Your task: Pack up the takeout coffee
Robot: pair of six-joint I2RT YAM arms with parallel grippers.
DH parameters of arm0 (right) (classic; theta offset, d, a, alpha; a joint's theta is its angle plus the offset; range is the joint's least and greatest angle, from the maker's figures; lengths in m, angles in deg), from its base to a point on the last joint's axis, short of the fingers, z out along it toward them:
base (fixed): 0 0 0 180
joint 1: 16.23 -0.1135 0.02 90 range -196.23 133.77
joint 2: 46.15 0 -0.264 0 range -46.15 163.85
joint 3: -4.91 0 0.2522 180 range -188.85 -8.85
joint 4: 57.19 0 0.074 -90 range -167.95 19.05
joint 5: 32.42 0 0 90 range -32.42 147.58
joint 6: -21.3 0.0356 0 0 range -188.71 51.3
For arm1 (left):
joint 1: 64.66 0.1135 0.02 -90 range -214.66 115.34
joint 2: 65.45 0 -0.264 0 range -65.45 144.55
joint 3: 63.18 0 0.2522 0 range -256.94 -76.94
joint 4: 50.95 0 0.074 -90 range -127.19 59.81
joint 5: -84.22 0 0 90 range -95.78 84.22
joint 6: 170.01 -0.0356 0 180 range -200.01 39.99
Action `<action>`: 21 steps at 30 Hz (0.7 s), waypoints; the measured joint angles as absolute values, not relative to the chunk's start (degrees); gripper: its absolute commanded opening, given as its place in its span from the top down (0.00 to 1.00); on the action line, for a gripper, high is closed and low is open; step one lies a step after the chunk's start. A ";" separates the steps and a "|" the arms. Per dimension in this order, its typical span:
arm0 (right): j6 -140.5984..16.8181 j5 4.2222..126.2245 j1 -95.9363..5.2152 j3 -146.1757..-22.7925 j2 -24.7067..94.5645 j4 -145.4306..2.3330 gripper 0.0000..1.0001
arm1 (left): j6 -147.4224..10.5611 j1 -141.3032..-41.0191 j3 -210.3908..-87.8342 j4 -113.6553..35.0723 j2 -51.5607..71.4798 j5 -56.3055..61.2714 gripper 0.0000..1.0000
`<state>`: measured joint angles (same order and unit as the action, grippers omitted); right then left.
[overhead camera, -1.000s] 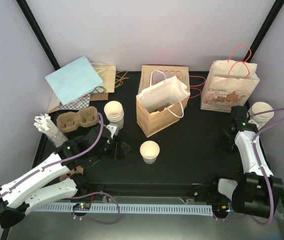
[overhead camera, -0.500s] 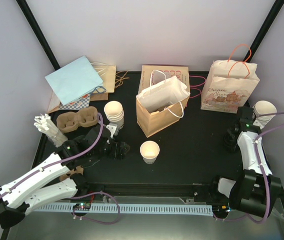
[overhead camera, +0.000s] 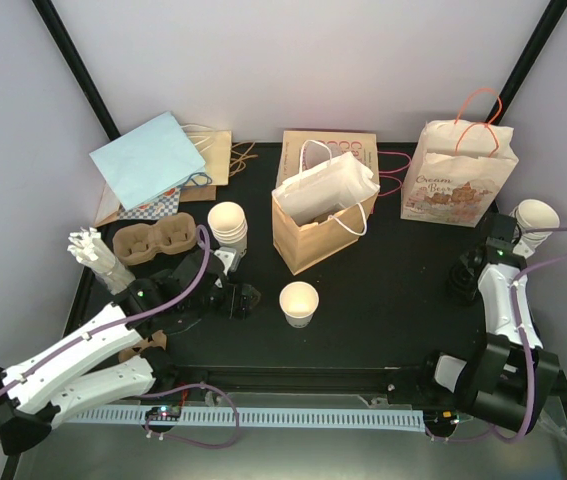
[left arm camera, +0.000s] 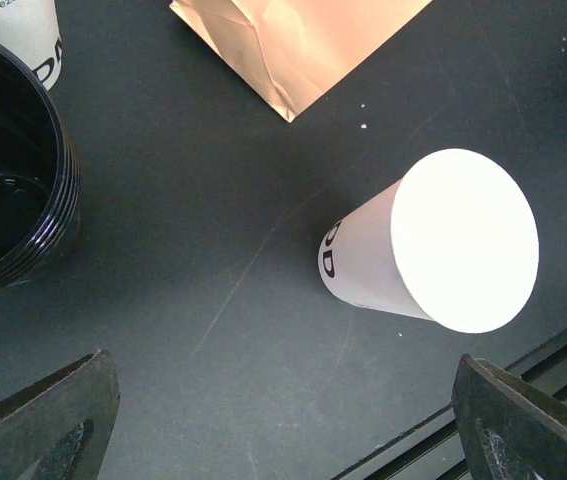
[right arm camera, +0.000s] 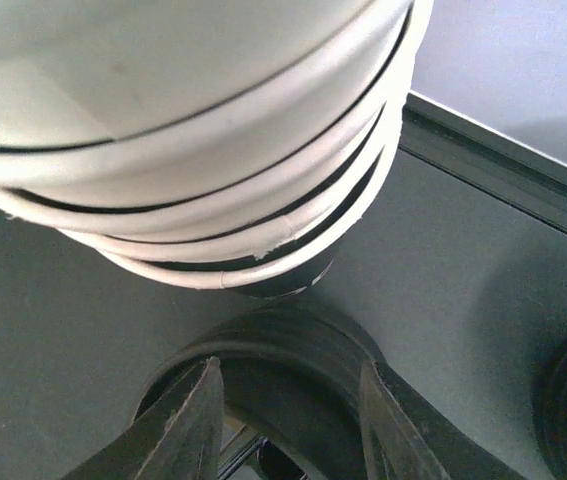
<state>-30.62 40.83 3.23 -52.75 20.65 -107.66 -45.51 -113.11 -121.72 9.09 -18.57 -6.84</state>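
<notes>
**Right arm works at the black lids beside the far cup stack; the coffee cup is not yet lidded**

Nearest the bases, the left gripper point(left arm camera: 283, 430) hangs low over the black table point(overhead camera: 383, 300). Its jaws are spread wide with nothing between them, and it has not shifted over the last second. Just to its right, near the table's front middle, stands the small cream-white paper cup point(overhead camera: 299, 302), upright, mouth open and without a lid. The left wrist view shows it point(left arm camera: 433, 245) free of both fingers. A stack of round black plastic lids point(left arm camera: 3, 200) sits at that view's left edge.

Farther back on the right is the change. The right gripper point(overhead camera: 503, 232) has shifted only slightly at the dark pile of lids by the right edge point(overhead camera: 460, 275), beside the tall stack of nested cream cups point(overhead camera: 533, 215). Those rims point(right arm camera: 213, 150) now fill its wrist view. Its jaws stand partway closed; a dark round rim shows behind them, and I cannot tell whether anything is gripped.

Behind the cup stands the open brown kraft paper bag point(overhead camera: 313, 235). Packing looks early: the cup seems to need a lid before it goes into the bag.
</notes>
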 measured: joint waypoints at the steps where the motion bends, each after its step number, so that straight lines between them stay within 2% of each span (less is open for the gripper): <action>1: -30.77 41.14 3.34 -52.75 20.52 -107.60 0.57 | -45.53 -113.11 -121.72 9.07 -18.47 -6.79 0.06; 8: -31.43 43.56 3.40 -52.68 18.18 -110.90 0.48 | -45.55 -113.11 -121.83 9.16 -18.05 -6.55 0.06; 21: -31.58 45.77 3.40 -52.84 13.18 -116.51 0.47 | -45.97 -113.11 -122.66 9.97 -17.81 -6.53 0.06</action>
